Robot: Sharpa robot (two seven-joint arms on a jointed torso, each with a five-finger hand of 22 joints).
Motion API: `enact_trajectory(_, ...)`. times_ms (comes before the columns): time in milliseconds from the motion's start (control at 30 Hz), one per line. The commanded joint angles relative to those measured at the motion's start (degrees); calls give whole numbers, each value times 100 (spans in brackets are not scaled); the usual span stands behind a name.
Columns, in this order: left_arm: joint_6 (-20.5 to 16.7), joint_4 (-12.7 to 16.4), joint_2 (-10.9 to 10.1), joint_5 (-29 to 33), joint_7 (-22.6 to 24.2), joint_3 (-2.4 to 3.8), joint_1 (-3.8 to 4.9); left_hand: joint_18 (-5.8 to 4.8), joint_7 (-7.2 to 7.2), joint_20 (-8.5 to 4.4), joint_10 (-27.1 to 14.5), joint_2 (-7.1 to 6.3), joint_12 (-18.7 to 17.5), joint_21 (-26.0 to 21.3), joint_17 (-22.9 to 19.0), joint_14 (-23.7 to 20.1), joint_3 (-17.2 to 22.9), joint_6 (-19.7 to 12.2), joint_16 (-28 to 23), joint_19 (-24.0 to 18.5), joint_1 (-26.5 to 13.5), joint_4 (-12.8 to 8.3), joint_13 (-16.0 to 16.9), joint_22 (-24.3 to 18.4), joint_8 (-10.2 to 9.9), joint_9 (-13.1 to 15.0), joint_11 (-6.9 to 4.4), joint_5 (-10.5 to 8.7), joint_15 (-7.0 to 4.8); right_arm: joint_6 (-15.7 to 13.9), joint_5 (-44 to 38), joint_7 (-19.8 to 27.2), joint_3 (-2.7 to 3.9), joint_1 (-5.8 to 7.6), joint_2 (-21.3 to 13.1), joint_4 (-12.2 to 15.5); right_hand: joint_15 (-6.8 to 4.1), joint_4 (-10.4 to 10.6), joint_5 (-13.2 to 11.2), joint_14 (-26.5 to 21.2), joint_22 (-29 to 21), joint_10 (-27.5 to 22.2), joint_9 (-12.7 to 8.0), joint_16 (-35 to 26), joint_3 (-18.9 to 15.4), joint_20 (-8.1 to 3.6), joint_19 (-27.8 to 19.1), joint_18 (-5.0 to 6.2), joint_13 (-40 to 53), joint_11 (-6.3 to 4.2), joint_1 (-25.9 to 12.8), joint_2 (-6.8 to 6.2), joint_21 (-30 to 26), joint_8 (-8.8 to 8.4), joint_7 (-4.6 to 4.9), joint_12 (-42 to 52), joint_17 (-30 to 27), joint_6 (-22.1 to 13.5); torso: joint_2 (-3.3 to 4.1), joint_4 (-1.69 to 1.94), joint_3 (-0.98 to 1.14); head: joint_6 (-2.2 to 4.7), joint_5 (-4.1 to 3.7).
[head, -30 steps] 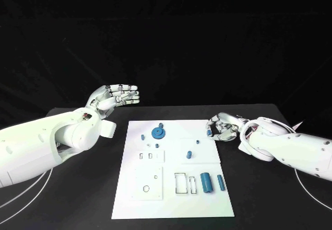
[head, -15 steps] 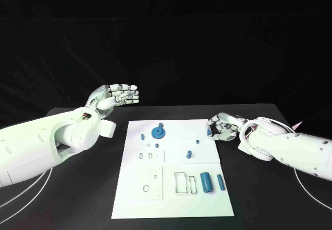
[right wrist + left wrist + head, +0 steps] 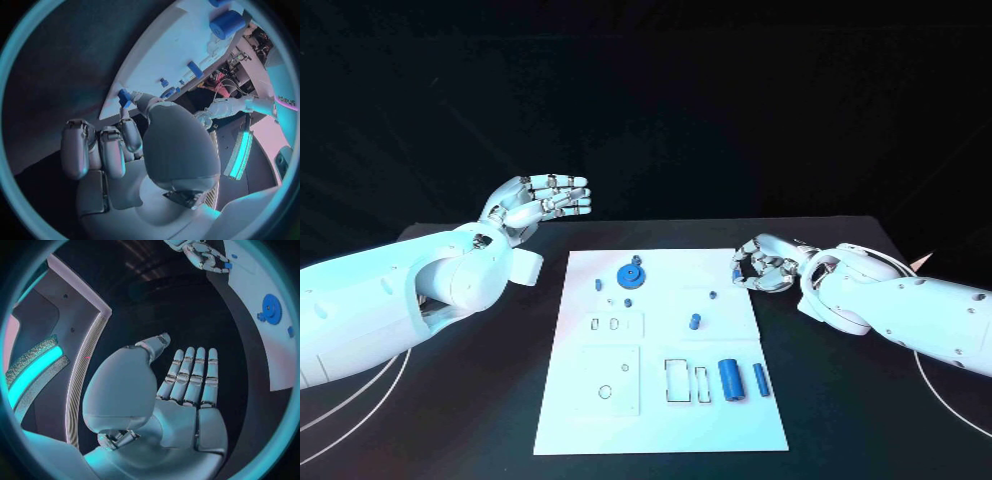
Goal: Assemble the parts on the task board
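On the black worktop (image 3: pixel 473 400), the task board (image 3: pixel 661 420) carries a seated gear (image 3: pixel 630 276); cylinders (image 3: pixel 730 380) lie loose, so most work remains. The right robot hand (image 3: pixel 764 266) pinches a small blue part (image 3: pixel 124 97); the left robot hand (image 3: pixel 540 203) hovers empty, fingers apart.

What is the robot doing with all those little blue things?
It is putting small blue parts onto the flat white task board. Its right hand pinches one small blue part at the board's right edge. Its left hand is raised and holds nothing. A round blue gear and two blue cylinders are on the board.
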Motion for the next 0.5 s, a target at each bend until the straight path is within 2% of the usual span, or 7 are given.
enact_trajectory(33, 93, 6, 6, 3, 53, 4, 3, -58, 435, 15, -19, 23, 14, 21, -8, 49, -19, -20, -26, 41, 21, -15, 0, 4, 33, 9, 2, -3, -7, 20, -13, 73, -1, -3, 12, -5, -3, -12, -32, 550, 711, 47, 10, 35, 52, 1, 57, -43, 37, -1, 6, 84, 31, 25, -1, 28, 1318, 65, -2, 2, 1, -4, 1)
enact_trajectory(500, 97, 6, 1, 3, 47, 4, 3, -58, 436, 15, -17, 27, 16, 20, -11, 53, -17, -19, -31, 48, 22, -15, 0, 1, 37, 10, 2, -3, -7, 63, -26, 24, -1, -4, 40, -48, -11, -53, -86, 550, 731, 58, 10, 36, 67, -7, 72, -48, 47, -8, 4, 52, 50, 26, -8, 37, 1321, 81, 2, 1, 1, -14, -1)
